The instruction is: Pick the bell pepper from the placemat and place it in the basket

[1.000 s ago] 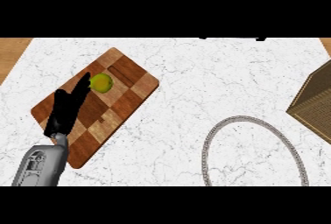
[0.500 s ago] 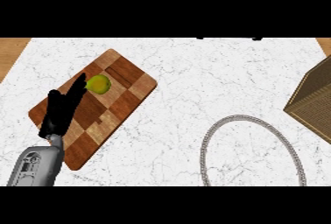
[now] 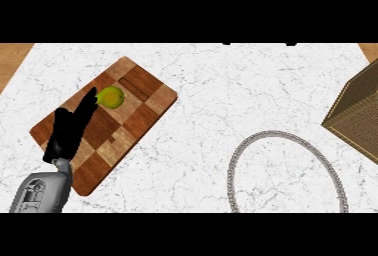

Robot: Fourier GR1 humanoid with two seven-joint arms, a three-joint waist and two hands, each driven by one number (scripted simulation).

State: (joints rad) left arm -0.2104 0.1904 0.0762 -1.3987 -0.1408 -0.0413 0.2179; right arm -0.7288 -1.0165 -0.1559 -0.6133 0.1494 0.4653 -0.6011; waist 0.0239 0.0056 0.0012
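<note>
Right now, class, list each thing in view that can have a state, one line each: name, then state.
bell pepper: lying on the placemat, not lifted.
placemat: flat on the counter, set at a slant.
basket: nothing inside that shows.
left robot hand: open, fingers straight, tips at the pepper.
wicker box: at the right edge, partly cut off.

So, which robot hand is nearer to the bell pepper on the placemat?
Left. The left robot hand lies over the checkered placemat, its straight fingertips just beside the yellow-green bell pepper. The right robot hand does not show in this view.
</note>
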